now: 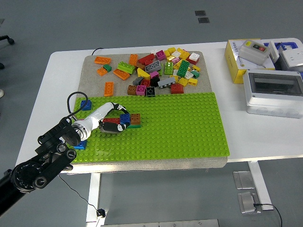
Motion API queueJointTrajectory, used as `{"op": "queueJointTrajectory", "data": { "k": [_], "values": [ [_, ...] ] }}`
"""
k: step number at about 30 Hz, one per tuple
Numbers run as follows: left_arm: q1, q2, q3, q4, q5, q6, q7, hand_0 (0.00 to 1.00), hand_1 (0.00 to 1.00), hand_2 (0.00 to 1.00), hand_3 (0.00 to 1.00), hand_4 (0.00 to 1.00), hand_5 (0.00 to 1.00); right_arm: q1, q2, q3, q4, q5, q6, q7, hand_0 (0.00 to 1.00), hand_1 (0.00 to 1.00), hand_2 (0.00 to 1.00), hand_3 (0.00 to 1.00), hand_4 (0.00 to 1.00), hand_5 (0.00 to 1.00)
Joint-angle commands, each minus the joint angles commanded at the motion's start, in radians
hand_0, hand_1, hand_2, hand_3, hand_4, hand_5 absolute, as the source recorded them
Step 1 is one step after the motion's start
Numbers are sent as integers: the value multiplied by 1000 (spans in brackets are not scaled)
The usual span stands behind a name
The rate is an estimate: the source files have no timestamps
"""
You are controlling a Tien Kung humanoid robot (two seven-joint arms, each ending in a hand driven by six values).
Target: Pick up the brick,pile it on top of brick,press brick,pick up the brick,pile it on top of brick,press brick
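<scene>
Head view: my left hand [110, 119] reaches in from the lower left over the green baseplate [189, 127], fingers curled down around a blue brick [125, 118]. That blue brick sits against a brown brick [135, 119], which rests on a thin green piece on the baseplate, and a red brick [111, 121] lies under my palm just to the left of the blue one (whether the blue brick is fully seated on what lies below it, I cannot tell). My black forearm runs back toward the picture's bottom left corner, with a black cable looping beside the wrist. Two more blue bricks lie apart from the stack: one [85, 104] on the baseplate near its far left corner, another [80, 144] near my wrist at the baseplate's left edge. A loose heap of coloured bricks [161, 71] covers the far part of the mat, with orange bricks [102, 60] scattered to its left. On the white table [61, 85] to the right stand a yellow box [236, 61] and a grey enclosure [273, 92].
</scene>
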Motion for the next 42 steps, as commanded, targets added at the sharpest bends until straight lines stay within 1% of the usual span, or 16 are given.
{"op": "queueJointTrajectory", "data": {
  "k": [5,6,17,18,29,30,41,42],
  "values": [
    [0,0,0,-1,-1,1,-1,998,927,881,579,626,188,1,0,2,0,-2,0,-1,730,664,645,840,653,998],
    [-1,0,0,0,-1,1,-1,998,929,892,594,583,186,1,0,2,0,-3,0,-1,730,664,646,839,653,998],
    [-1,1,1,7,-3,0,1,998,930,898,606,582,183,2,0,5,0,-7,1,-2,730,663,646,839,652,998],
    [-1,1,1,7,-3,0,1,998,928,901,620,585,181,2,0,5,0,-7,1,-2,730,663,646,839,652,998],
    [-1,1,-1,9,3,1,3,998,929,906,630,591,179,2,0,1,0,-4,1,-2,730,663,646,838,652,998],
    [-1,1,-1,9,4,1,3,998,935,908,658,601,171,2,0,2,0,-4,1,-2,730,663,646,838,652,998],
    [1,1,0,7,9,-1,3,998,938,908,675,609,170,0,0,12,0,-15,2,-6,730,663,645,838,652,998],
    [1,1,0,7,9,-1,3,998,940,909,692,627,168,0,0,13,0,-16,2,-6,730,663,646,838,652,998]
  ]
}}
